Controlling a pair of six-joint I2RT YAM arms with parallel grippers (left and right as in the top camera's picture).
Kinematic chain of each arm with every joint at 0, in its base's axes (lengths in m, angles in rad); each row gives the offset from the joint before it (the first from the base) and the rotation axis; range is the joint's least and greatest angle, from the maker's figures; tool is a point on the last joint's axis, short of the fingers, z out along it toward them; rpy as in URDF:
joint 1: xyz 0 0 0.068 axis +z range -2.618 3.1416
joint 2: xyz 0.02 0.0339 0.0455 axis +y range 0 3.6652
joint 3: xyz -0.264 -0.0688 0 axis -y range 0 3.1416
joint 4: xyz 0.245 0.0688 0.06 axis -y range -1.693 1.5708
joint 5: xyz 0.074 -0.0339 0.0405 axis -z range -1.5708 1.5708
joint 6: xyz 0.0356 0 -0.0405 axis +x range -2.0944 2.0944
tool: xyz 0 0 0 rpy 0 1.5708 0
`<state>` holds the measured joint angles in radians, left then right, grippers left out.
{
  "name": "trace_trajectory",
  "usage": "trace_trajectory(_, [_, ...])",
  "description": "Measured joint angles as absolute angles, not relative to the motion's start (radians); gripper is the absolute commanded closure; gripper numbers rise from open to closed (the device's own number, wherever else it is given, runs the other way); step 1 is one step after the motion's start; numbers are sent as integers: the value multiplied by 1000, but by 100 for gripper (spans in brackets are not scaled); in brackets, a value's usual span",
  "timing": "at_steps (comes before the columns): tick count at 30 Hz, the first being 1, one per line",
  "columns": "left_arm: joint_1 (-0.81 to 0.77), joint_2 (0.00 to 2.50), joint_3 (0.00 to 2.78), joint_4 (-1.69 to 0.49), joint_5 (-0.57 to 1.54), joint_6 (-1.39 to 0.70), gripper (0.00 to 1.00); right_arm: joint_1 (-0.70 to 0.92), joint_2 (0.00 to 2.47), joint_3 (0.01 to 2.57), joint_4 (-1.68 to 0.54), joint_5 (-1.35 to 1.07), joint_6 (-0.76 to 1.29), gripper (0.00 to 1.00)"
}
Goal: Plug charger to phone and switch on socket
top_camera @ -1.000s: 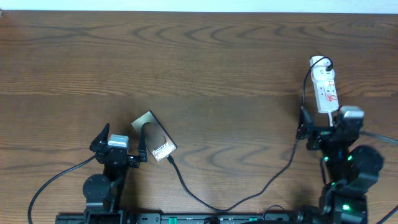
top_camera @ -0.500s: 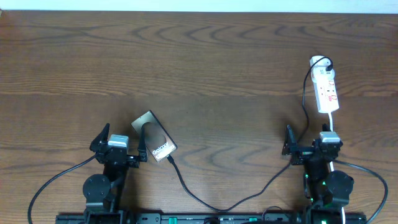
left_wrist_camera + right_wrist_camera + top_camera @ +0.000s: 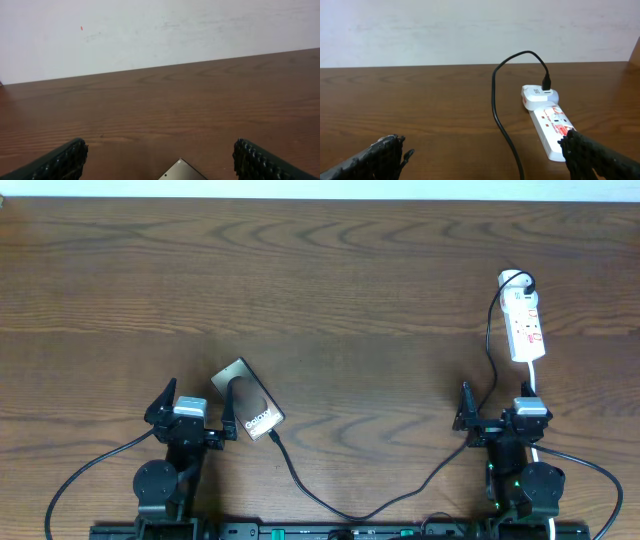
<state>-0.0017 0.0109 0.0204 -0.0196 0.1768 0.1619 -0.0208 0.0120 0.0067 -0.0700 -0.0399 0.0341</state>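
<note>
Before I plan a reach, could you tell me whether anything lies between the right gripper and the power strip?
Nothing visible blocks it. Bare table separates the right gripper and the power strip; the black charger cable lies just left of that path.

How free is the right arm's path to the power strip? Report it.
Probably yes. The power strip lies just ahead of the right arm, jaws open, with bare table between; the charger cable and the strip's own white cord run alongside.

The phone [image 3: 248, 402] lies on the table [image 3: 350, 280], beside the left gripper [image 3: 193, 404]. The power strip [image 3: 524, 330] lies on the right, ahead of the right gripper [image 3: 498, 416]. The charger cable [image 3: 494, 107] runs between them.
</note>
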Motion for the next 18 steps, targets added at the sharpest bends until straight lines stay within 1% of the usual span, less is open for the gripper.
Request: trace_trajectory(18, [-2,11,20,-20,177,162,7,-21,12,7,-70,-29,34,1])
